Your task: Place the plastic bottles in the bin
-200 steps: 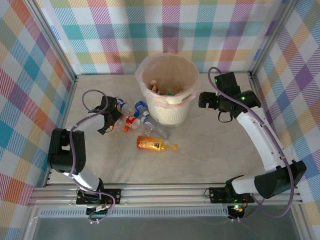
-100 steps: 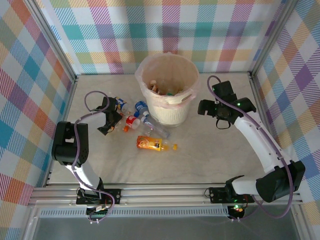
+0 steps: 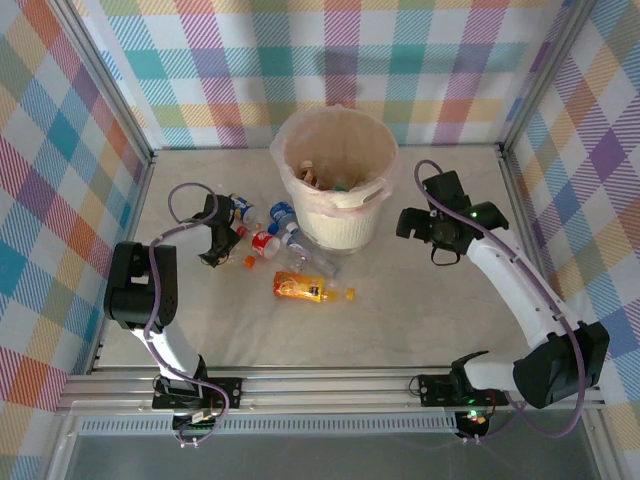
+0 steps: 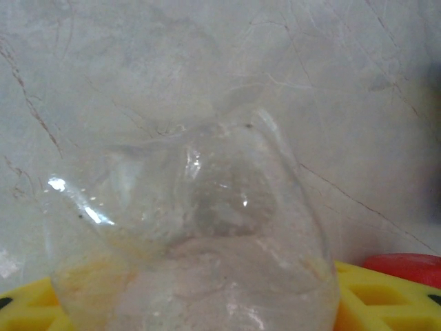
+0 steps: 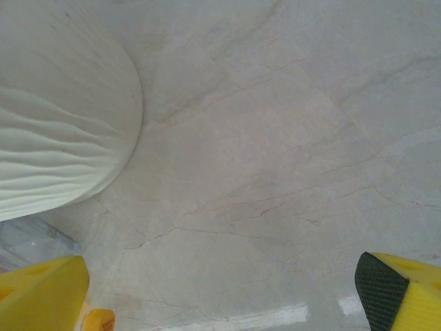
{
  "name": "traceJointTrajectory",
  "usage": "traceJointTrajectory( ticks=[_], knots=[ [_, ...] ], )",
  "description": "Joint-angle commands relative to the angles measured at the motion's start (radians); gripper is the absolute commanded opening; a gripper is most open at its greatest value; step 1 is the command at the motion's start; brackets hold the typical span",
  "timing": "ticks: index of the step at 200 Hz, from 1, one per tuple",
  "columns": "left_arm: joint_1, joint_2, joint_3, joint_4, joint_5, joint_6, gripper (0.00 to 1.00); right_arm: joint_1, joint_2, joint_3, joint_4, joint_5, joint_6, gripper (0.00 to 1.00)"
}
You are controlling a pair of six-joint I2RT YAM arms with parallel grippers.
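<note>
The cream-white bin [image 3: 372, 228] with its pinkish liner stands at the table's back centre, with several bottles inside. More bottles lie left of it: a blue-capped one [image 3: 240, 210], a red-labelled one [image 3: 263, 242], a clear one [image 3: 308, 260] and an orange one [image 3: 298, 288]. My left gripper [image 3: 216, 246] is low at the left end of this pile. A crushed clear bottle [image 4: 193, 234] sits between its open yellow fingers [image 4: 386, 293]. My right gripper [image 3: 420, 225] hangs open over bare table just right of the bin wall [image 5: 62, 138].
Plaid walls and metal frame posts close in the table on three sides. A red cap or label [image 4: 406, 265] shows right of the clear bottle. Bare marble table [image 3: 430, 310] stretches in front of the bin and under my right arm.
My right gripper has drifted a little toward the near side, away from the bin's rim. My left gripper has dropped slightly toward the table.
</note>
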Motion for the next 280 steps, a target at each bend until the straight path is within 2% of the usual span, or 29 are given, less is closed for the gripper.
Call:
traceJointTrajectory(
  ticks=[1, 45, 96, 134, 169, 214, 280],
  knots=[
    [0.015, -0.040, -0.028, -0.029, -0.001, 0.002, 0.58, -0.005, -0.007, -0.021, -0.009, 0.016, 0.033, 1.00],
    [0.015, -0.148, -0.033, -0.077, -0.015, 0.022, 0.56, -0.005, -0.009, -0.044, -0.017, 0.029, 0.044, 1.00],
    [0.012, -0.339, 0.009, -0.172, 0.009, 0.068, 0.56, -0.006, 0.010, -0.073, -0.022, 0.029, 0.065, 1.00],
    [-0.010, -0.481, 0.053, -0.158, 0.042, 0.106, 0.56, -0.005, 0.024, -0.103, -0.015, 0.023, 0.080, 1.00],
    [-0.041, -0.549, 0.135, -0.111, 0.072, 0.135, 0.56, -0.005, 0.031, -0.140, -0.010, 0.032, 0.118, 1.00],
    [-0.111, -0.500, 0.313, -0.038, 0.109, 0.186, 0.56, -0.005, 0.049, -0.157, -0.014, 0.041, 0.174, 1.00],
    [-0.266, -0.285, 0.644, 0.066, 0.134, 0.306, 0.57, -0.004, 0.081, -0.167, 0.013, 0.024, 0.190, 1.00]
  ],
)
